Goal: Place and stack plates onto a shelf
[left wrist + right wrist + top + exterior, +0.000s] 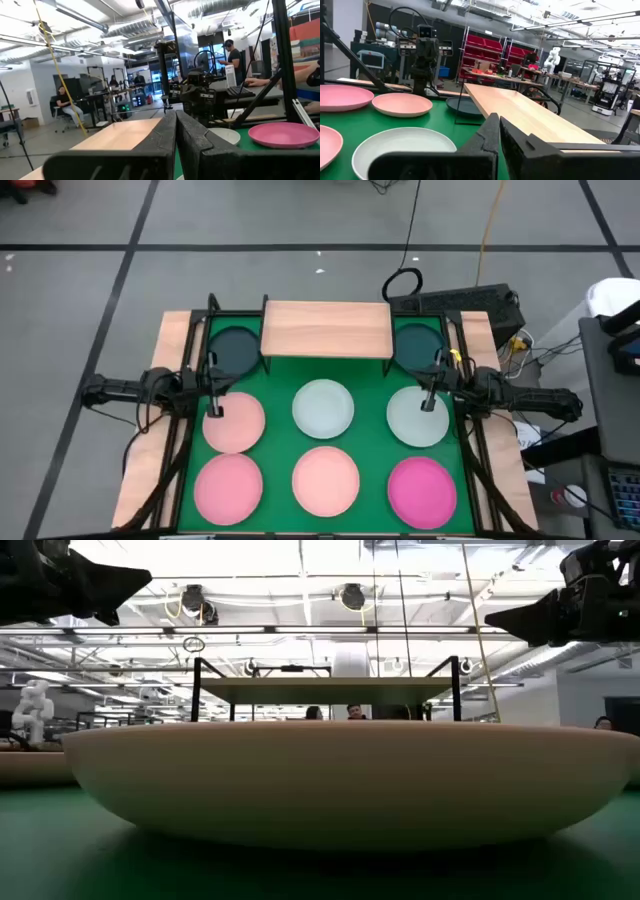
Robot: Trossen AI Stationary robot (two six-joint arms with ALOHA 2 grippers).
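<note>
Eight plates lie flat on the green table (370, 380): two dark teal (234, 350) (418, 345) flanking the shelf, two pale mint (323, 408) (410, 425), three pink (238, 428) (228, 485) (325, 480), one magenta (421, 491). The light-wood shelf (325, 328) stands on black legs at the far middle, with nothing on its board. My left gripper (215, 408) hovers shut above the far-left pink plate. My right gripper (430, 402) hovers shut above the right mint plate. Both wrist views show the fingertips (175, 120) (499, 122) closed together, holding nothing.
In the low view the near pink plate (350, 780) fills the foreground, with the shelf (330, 690) behind it and both arms high at the upper corners. Wooden strips edge the table on both sides (170, 340). People sit and stand in the room beyond (65, 102) (232, 55).
</note>
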